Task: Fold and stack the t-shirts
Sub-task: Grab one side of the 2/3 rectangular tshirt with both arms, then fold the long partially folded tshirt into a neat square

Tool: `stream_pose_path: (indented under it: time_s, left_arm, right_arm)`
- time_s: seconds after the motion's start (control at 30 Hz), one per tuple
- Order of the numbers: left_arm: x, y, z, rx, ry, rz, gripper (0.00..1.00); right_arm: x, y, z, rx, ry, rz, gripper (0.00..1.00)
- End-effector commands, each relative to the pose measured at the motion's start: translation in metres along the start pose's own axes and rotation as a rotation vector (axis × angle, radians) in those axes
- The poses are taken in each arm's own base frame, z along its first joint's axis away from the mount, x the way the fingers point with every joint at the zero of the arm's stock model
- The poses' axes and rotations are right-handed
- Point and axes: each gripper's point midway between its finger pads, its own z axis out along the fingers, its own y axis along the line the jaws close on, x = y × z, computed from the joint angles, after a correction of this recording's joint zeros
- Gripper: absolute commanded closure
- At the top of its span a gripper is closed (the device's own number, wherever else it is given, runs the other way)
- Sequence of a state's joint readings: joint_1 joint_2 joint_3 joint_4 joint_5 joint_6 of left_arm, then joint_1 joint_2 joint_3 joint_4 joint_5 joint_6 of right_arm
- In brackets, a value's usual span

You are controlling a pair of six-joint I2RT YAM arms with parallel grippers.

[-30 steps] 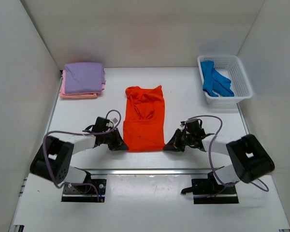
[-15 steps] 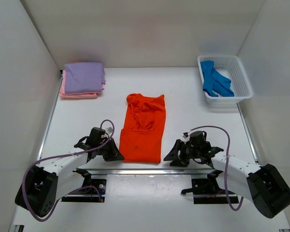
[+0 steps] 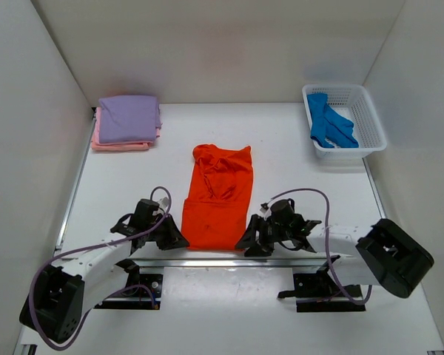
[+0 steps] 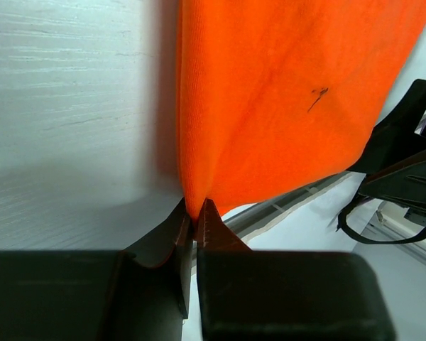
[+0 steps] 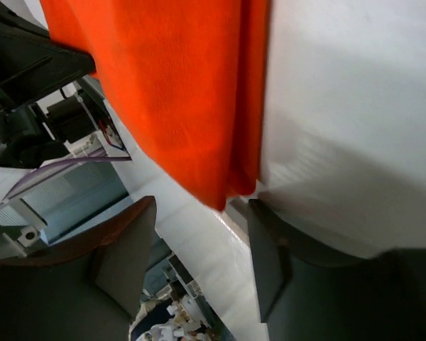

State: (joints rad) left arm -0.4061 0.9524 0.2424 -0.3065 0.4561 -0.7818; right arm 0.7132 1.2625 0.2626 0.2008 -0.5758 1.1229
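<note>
Jaws of the left gripper (image 4: 194, 217) pinch the near-left corner of the bright orange-red cloth t-shirt (image 3: 218, 203) on the white desk (image 3: 296, 159); the right gripper (image 5: 202, 206) holds its jaws spread at the near-right corner.

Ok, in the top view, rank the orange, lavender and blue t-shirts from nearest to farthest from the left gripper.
1. orange t-shirt, centre, pinched by the left gripper.
2. lavender t-shirt, far-left stack.
3. blue t-shirt, far right, in the basket.

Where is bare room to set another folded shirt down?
Bare table lies between the orange t-shirt and the basket, and between that shirt and the lavender-and-pink stack. The near edge is crowded: the left end effector and right end effector flank the shirt's hem.
</note>
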Motion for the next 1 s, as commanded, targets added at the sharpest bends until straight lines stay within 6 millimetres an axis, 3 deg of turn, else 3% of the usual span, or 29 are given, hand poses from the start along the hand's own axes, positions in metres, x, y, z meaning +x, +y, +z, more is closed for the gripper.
stream_pose_path:
  time_s: [0.0, 0.03, 0.07, 0.1, 0.27, 0.4, 0.47, 0.63, 0.7, 0.8, 0.83, 0.87, 0.9, 0.97]
  left_arm:
    - [0.005, 0.002, 0.000, -0.003, 0.003, -0.008, 0.88]
    - [0.004, 0.000, 0.000, 0.006, -0.003, -0.007, 0.88]
    - [0.006, -0.001, -0.001, 0.013, 0.003, 0.003, 0.90]
    - [0.006, 0.000, 0.000, 0.009, 0.003, -0.007, 0.89]
    - [0.010, -0.008, -0.004, 0.017, 0.025, 0.011, 0.94]
    - [0.018, -0.012, -0.006, 0.022, 0.058, 0.027, 0.95]
    - [0.026, -0.011, -0.004, -0.007, 0.082, 0.061, 1.00]
    - [0.041, -0.013, -0.002, -0.013, 0.132, 0.068, 1.00]
    - [0.034, -0.018, -0.006, -0.001, 0.103, 0.062, 1.00]
    - [0.005, -0.036, -0.019, 0.039, 0.034, 0.076, 1.00]
    - [-0.014, -0.050, -0.026, 0.066, 0.003, 0.093, 1.00]
    - [-0.033, -0.058, -0.032, 0.074, -0.023, 0.098, 1.00]
    - [-0.040, -0.064, -0.035, 0.081, -0.016, 0.099, 1.00]
    - [-0.075, -0.085, -0.039, 0.093, -0.043, 0.148, 0.98]
  right_arm:
    - [-0.010, -0.019, 0.013, 0.088, -0.052, 0.000, 0.48]
    - [-0.009, -0.020, 0.014, 0.088, -0.040, 0.001, 0.57]
    - [-0.008, -0.015, 0.015, 0.074, -0.029, -0.006, 0.82]
    - [-0.005, -0.016, 0.015, 0.087, -0.008, -0.006, 1.00]
    - [-0.004, -0.014, -0.005, 0.090, -0.009, -0.005, 1.00]
    - [0.008, -0.029, -0.023, 0.099, 0.053, -0.004, 1.00]
    - [0.011, -0.031, -0.027, 0.108, 0.069, -0.015, 1.00]
    - [0.027, -0.025, -0.027, 0.091, 0.123, -0.033, 1.00]
    - [0.029, -0.021, -0.028, 0.087, 0.132, -0.037, 1.00]
    - [0.018, -0.008, -0.033, 0.066, 0.108, -0.049, 1.00]
    - [0.012, 0.002, -0.035, 0.049, 0.107, -0.056, 1.00]
    - [-0.004, 0.015, -0.040, 0.029, 0.072, -0.073, 1.00]
    - [-0.016, 0.016, -0.044, 0.029, 0.054, -0.073, 1.00]
    - [-0.045, 0.042, -0.054, -0.013, 0.021, -0.101, 1.00]
